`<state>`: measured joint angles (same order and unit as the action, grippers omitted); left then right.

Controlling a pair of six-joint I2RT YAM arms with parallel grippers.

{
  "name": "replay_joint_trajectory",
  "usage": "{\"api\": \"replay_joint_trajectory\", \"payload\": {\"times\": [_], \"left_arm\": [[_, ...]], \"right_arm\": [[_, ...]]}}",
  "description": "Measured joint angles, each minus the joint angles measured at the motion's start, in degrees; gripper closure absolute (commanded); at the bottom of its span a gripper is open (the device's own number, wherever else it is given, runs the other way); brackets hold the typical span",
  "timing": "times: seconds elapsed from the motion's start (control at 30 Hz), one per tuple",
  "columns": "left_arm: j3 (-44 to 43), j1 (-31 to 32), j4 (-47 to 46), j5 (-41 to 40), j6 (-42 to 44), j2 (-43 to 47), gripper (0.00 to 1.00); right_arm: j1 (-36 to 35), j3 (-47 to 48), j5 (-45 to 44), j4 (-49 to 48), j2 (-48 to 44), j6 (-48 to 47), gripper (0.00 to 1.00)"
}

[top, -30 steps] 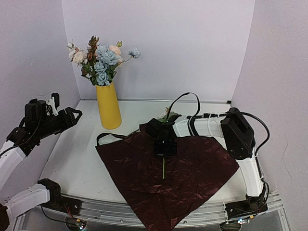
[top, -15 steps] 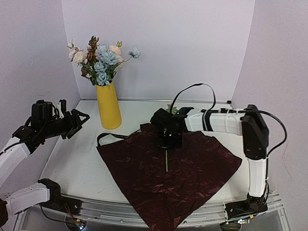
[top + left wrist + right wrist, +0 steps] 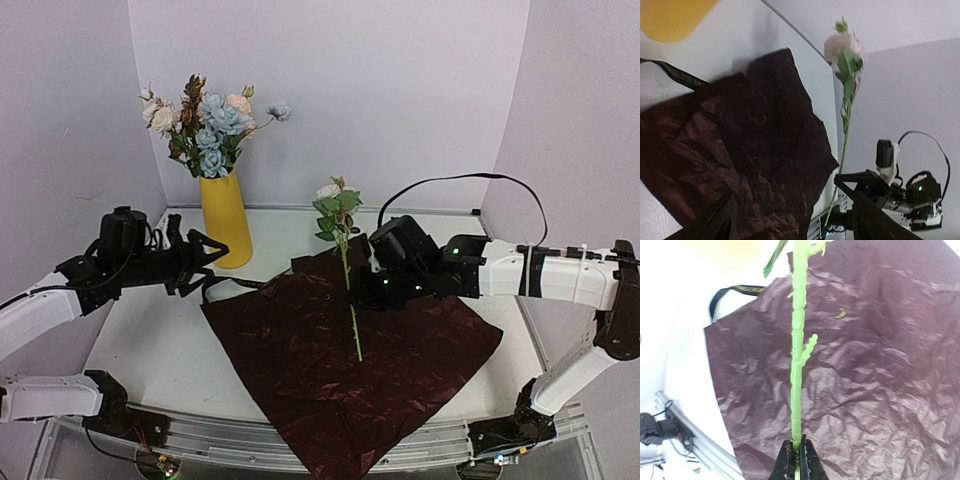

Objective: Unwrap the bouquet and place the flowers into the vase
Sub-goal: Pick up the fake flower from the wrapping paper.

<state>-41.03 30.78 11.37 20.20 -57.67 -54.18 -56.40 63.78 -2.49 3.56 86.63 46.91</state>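
Observation:
The yellow vase [image 3: 225, 220] stands at the back left with several flowers [image 3: 212, 128] in it. The bouquet's dark red wrapping paper [image 3: 330, 370] lies spread flat on the table, and its black ribbon [image 3: 226, 283] lies at the paper's left corner. My right gripper [image 3: 354, 290] is shut on the green stem [image 3: 798, 355] of one cream rose [image 3: 331, 195] and holds it upright above the paper. That rose [image 3: 844, 47] also shows in the left wrist view. My left gripper [image 3: 208, 265] hangs open and empty by the vase's foot, pointing at the held stem.
Lilac walls close in the table at the back and on both sides. A metal rail [image 3: 200, 435] runs along the near edge. The right arm [image 3: 540, 275] stretches in from the right over the paper's far corner, with a black cable looping above it.
My right gripper closed on the stem lying on the paper and lifted the flower upright. My left arm swung right, toward the vase's foot, its jaws opening a little wider.

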Motion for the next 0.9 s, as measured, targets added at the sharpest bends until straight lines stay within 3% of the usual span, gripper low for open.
{"api": "replay_joint_trajectory", "payload": {"times": [0.13,0.27,0.53,0.7,0.9], "left_arm": [[-3.09,9.67,-4.42,-3.17,-1.84,-7.25,0.21],[-9.85,14.23,-7.82,-5.73,-2.27,-15.77,0.25],[-21.39,15.19,-12.33,-6.93,-0.81,-26.07,0.35],[-24.13,15.29,-12.95,-6.87,-0.32,-30.10,0.46],[-27.40,15.30,-12.95,-6.43,-0.19,-33.98,0.48]], "right_arm": [[0.05,-0.41,3.52,-4.82,-0.19,-1.72,1.00],[0.07,-0.41,6.94,-8.24,-0.33,-2.81,1.00],[0.07,-0.78,12.43,-12.27,-2.54,-3.56,1.00],[0.07,-2.08,14.07,-12.98,-4.85,-4.10,1.00],[0.07,-2.35,14.89,-13.01,-5.27,-5.17,1.00]]}}
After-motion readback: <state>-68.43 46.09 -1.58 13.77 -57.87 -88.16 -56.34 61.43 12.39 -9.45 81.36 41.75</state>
